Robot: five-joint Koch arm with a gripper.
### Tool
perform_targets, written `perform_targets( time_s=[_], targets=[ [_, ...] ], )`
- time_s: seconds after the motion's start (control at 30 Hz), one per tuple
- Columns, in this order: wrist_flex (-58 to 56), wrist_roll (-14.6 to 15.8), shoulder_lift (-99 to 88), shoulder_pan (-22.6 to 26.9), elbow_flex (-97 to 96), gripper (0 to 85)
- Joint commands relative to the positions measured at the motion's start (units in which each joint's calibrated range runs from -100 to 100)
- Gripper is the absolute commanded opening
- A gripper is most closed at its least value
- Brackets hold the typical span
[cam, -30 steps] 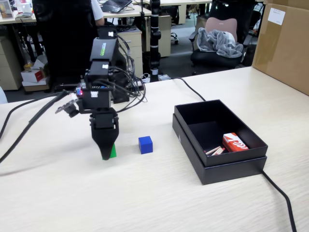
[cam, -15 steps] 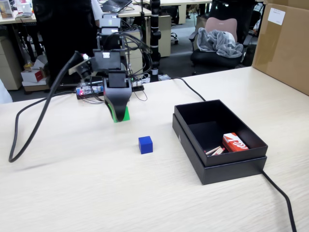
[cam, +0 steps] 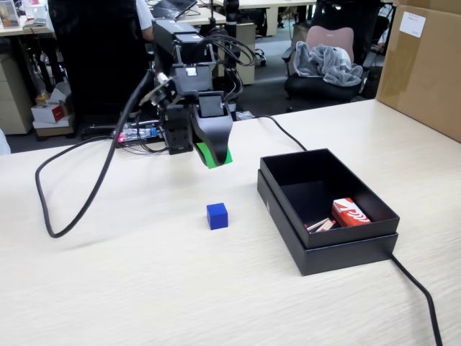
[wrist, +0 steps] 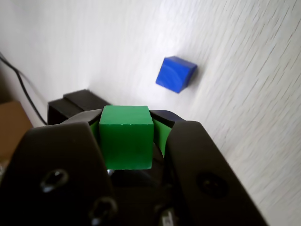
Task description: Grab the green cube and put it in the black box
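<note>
grab: done, jaws clamped on the small matte green cube (wrist: 126, 136)
left: carry it right, drop into the shallow matte black box (cam: 364, 232)

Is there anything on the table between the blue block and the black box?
No. In the fixed view, only bare table lies between the blue cube and the black box.

Fixed view: across the pale wooden table (cam: 144, 288), angled down. Wrist view: close, looking past jaws. Shared: small blue cube (cam: 217, 215) (wrist: 176, 74).
</note>
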Motion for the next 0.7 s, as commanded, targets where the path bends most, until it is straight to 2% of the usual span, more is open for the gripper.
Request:
perform_targets(
  time_s=[0.0, 0.67],
  targets=[
    [0.93, 0.63, -3.92, 1.07, 2.36, 0.9],
    [8.45, 1.37, 1.7, 6.2, 0.91, 0.9]
  ],
)
